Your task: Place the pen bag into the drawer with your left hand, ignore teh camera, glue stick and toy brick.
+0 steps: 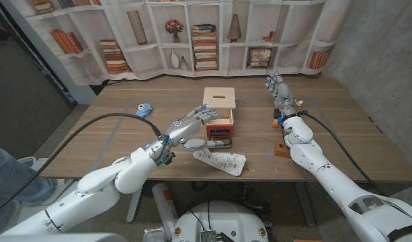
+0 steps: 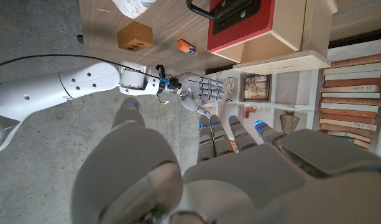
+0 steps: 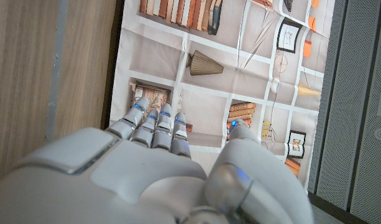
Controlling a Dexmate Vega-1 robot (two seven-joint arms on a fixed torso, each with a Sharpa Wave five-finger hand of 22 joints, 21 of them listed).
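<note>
While the pen bag (image 1: 220,161) sits on the table at lower centre of the head view, our left hand (image 1: 191,128) hovers just up-left of it, fingers spread & extended toward the drawer (image 1: 220,131), holding nothing. Bag is white w/ a small dark print, flattish; long axis runs from upper left to lower right in the frame, roughly crosswise to the forearm. Its left end lies right under the hand's thumb side; whether they touch we can't tell from the head view.

Drawer: red-fronted, black handle, pulled out from the small wooden box (image 1: 220,101) at centre frame, just above the bag. So bag → drawer is a short hop toward frame top. In the left wrist view the drawer front (image 2: 243,25) and the bag's edge (image 2: 129,6) show beyond the fingers.

Right hand (image 1: 277,88) is at upper right of the head view, well apart from the bag, fingers straight & apart, empty; right wrist view agrees (image 3: 150,149). Left hand is clearly the nearer one, as the task wants.

Distractors, leave alone: blue camera (image 1: 144,109) at left-centre, glue stick (image 1: 276,123) & toy brick (image 1: 281,149) by the right forearm.

Judgement: grasp not yet made. Next move needs the hand to drop down-right onto the bag, closing across its short axis near the left end or middle, then lift into the drawer. Risk: soft bag may sag or catch the drawer front.
</note>
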